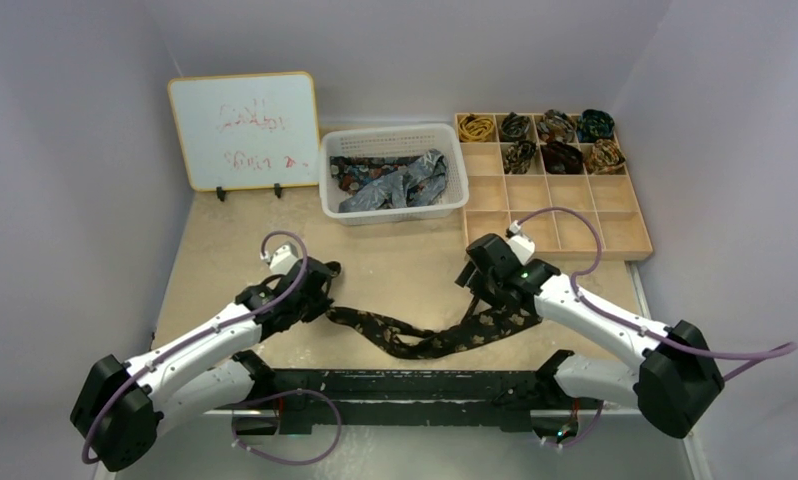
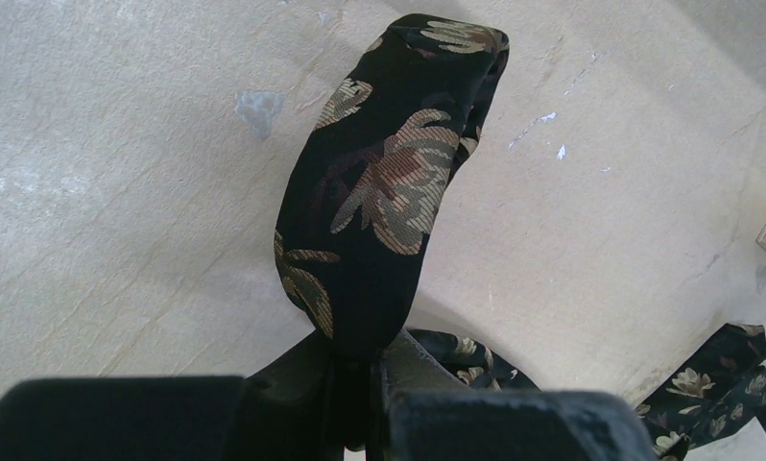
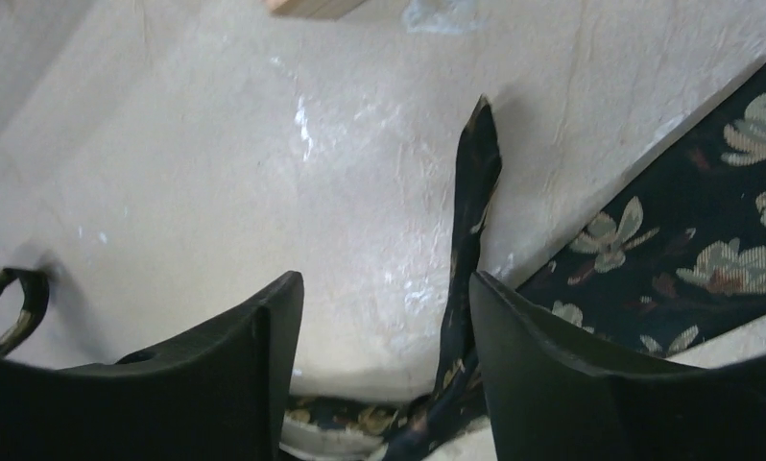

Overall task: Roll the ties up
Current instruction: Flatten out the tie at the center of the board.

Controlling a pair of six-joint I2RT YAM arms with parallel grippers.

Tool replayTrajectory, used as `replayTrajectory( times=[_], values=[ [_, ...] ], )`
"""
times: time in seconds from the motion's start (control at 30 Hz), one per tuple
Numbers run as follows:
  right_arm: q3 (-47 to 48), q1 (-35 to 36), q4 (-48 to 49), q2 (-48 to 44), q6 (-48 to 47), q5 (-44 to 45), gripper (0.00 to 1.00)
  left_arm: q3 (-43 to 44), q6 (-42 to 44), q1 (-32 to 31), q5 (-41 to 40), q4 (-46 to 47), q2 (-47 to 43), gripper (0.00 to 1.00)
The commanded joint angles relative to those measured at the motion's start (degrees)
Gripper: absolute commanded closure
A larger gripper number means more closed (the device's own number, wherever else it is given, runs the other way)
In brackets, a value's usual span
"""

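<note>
Tie (image 1: 415,335) lies slack on the table (image 1: 395,260), left gripper (image 2: 370,370) pinching its folded end, probably to start the roll, right gripper (image 3: 384,288) spread wide and just straddling the strip.

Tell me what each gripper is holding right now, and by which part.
Left gripper pinches the dark floral tie at a folded loop near its end. Right gripper is open; the tie stands between its jaws, not gripped.

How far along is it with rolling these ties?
Seven rolled ties sit in the wooden tray. One floral tie lies unrolled on the table, one end pinched by the left fingers; the right fingers stand open. More loose ties wait in the basket.
</note>
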Motion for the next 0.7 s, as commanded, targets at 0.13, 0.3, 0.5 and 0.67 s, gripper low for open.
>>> replayTrajectory(
  times=[0.13, 0.3, 0.5, 0.67],
  values=[
    [2.16, -0.18, -14.11, 0.53, 2.69, -6.98, 0.31, 1.45, 3.96, 0.22, -0.25, -0.66, -2.03, 0.99],
    [0.44, -0.15, -12.85, 1.81, 4.63, -7.20, 0.28, 2.87, 6.91, 0.22, 0.02, 0.01, -1.33, 0.99],
    [2.50, -0.13, -11.68, 7.75, 4.80, -6.37, 0.23, 3.60, 8.11, 0.22, 1.19, 0.57, 0.75, 0.99],
    [2.17, -0.16, -10.81, 13.26, 5.52, -7.05, 0.24, 3.52, 8.35, 0.17, 2.17, 1.76, 0.69, 0.99]
  ],
)
